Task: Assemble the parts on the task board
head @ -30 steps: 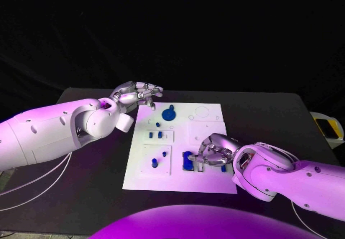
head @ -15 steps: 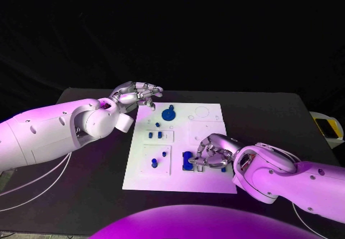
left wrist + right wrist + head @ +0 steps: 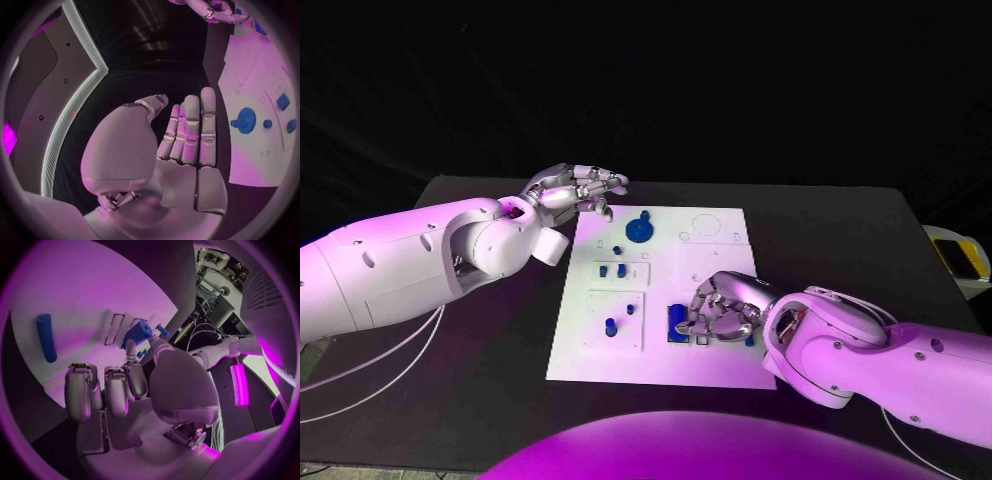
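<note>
The task board lies flat in the middle of the black table, squarely between the two arms, presumably so either can reach its recesses. The left hand hovers off the board's far left corner, over bare table; in its wrist view the fingers lie straight and pressed side by side with nothing in them, which looks like waiting clear of the work. The right hand is bent down over the board's near right part, its fingers curled toward the surface beside a blue block; whether they pinch a part I cannot tell, since the hand hides its own tips. Judging by the pose, it is hovering well above the board there. A round blue disc sits at the far end, and a small blue peg stands in the near left panel, both untouched.
</note>
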{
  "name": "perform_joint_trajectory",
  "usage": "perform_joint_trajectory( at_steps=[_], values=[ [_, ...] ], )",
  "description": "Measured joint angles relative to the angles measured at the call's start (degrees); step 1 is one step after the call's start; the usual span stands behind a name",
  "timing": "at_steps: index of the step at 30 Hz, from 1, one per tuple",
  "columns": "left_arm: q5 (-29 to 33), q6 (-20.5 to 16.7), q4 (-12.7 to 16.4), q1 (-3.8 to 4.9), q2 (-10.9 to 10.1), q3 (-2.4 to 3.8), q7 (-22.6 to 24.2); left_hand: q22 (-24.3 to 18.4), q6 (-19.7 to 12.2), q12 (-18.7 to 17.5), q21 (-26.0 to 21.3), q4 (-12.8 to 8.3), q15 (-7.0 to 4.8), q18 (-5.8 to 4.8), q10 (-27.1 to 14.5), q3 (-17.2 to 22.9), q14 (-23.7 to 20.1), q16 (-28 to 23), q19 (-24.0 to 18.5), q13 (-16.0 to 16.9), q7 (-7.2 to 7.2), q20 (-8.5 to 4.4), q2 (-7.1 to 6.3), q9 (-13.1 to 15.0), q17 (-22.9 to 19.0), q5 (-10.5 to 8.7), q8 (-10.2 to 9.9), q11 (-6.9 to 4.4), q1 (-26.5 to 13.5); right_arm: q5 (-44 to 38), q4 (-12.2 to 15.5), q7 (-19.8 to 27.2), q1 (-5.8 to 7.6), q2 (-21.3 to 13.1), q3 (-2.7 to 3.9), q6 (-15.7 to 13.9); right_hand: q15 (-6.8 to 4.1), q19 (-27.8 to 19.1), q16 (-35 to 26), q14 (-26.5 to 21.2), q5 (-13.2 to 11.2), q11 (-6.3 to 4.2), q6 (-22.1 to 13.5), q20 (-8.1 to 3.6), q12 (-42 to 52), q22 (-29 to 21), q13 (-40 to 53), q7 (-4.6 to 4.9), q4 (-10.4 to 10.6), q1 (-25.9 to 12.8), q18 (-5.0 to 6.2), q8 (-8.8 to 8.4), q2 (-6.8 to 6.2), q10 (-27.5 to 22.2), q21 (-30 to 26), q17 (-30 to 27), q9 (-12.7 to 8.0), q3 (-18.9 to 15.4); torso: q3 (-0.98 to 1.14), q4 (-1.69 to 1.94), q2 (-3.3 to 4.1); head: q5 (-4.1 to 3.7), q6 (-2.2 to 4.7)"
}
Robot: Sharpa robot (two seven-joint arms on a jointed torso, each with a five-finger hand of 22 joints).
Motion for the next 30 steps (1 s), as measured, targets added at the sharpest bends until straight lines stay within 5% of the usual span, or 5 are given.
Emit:
perform_joint_trajectory(
  at_steps=[30],
  values=[
    [0.0,0.03,0.02,0.0,-0.14,0.0,-0.13,-0.07,0.0,0.0,-0.23,0.0,0.0,0.01,0.0,0.0,0.0,0.0,0.0,-0.05,0.0,0.0,0.0,0.0,0.0,0.0,0.0,0.0,0.0,-2.76,-1.2,-0.81,-0.01,-0.04,0.0,0.63,-0.21,0.0,0.0,0.21,0.0,-0.41,0.39,-0.42,0.88,-0.02,-0.02,-0.39,-0.64,1.5,0.0,0.46,0.76,0.82,0.48,-0.02,-0.07,0.64,0.03,-0.04,0.0,0.07,0.0]
  ],
)
